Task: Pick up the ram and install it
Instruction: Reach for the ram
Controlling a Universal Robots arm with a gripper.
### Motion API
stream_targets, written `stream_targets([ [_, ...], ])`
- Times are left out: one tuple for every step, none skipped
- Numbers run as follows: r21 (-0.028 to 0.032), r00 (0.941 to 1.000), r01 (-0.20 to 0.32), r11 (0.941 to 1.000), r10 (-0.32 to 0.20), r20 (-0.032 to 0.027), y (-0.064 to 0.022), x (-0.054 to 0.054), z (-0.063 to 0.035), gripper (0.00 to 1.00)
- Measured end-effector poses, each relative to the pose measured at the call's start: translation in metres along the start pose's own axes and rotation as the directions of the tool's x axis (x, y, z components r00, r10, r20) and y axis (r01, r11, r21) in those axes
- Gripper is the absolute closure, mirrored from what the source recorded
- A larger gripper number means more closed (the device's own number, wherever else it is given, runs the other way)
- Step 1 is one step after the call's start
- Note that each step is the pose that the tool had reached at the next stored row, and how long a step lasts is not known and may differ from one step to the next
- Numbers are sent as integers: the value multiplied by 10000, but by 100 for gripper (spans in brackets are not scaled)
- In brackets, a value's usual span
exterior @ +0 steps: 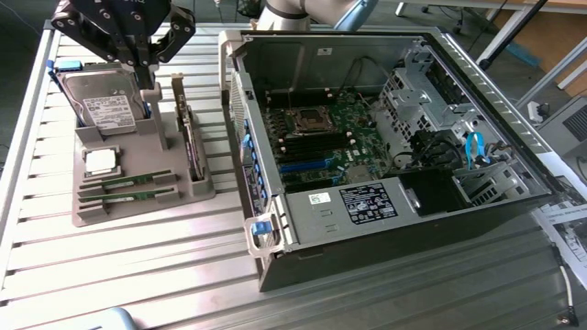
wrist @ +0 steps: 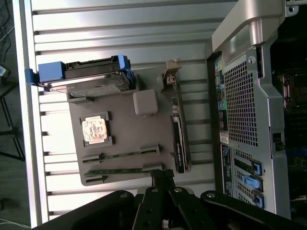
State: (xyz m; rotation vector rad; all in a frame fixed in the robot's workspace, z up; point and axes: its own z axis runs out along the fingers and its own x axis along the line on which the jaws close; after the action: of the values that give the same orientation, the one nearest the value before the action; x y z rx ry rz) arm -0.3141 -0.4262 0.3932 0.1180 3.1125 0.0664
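The ram (exterior: 126, 181), a narrow green stick, lies flat in a slot of the grey tray (exterior: 137, 157) on the slatted counter (exterior: 119, 261), at the exterior view's left. A second stick (exterior: 126, 197) lies parallel, just beside it. Farther back on the tray sit a square processor (exterior: 101, 160) and an upright hard drive (exterior: 108, 103). The gripper (exterior: 142, 60) hangs above the tray, closed and holding nothing. A card (exterior: 190, 141) stands on edge along the tray's right side. Further right lies the open computer case (exterior: 367, 227), with its motherboard (exterior: 321, 137) exposed.
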Motion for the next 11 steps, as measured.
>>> stream_targets([
  [0, 10000, 0, 10000, 0, 0, -3, 0, 0, 89],
  [0, 10000, 0, 10000, 0, 0, -7, 0, 0, 89],
  [0, 10000, 0, 10000, 0, 0, -10, -1, 0, 89],
  [0, 10000, 0, 10000, 0, 0, -13, -1, -1, 89],
  [0, 10000, 0, 10000, 0, 0, -16, -1, -1, 89],
  [0, 10000, 0, 10000, 0, 0, -19, -1, -1, 89],
  [0, 10000, -1, 10000, 1, 0, -22, -2, -1, 89],
  [0, 10000, 0, 10000, 0, 0, -25, -2, -1, 89],
  [0, 10000, 0, 10000, 0, 0, -29, -2, -1, 89],
  [0, 10000, 0, 10000, 0, 0, -32, -3, -1, 89],
  [0, 10000, 0, 10000, 0, 1, -36, -3, -1, 89],
])
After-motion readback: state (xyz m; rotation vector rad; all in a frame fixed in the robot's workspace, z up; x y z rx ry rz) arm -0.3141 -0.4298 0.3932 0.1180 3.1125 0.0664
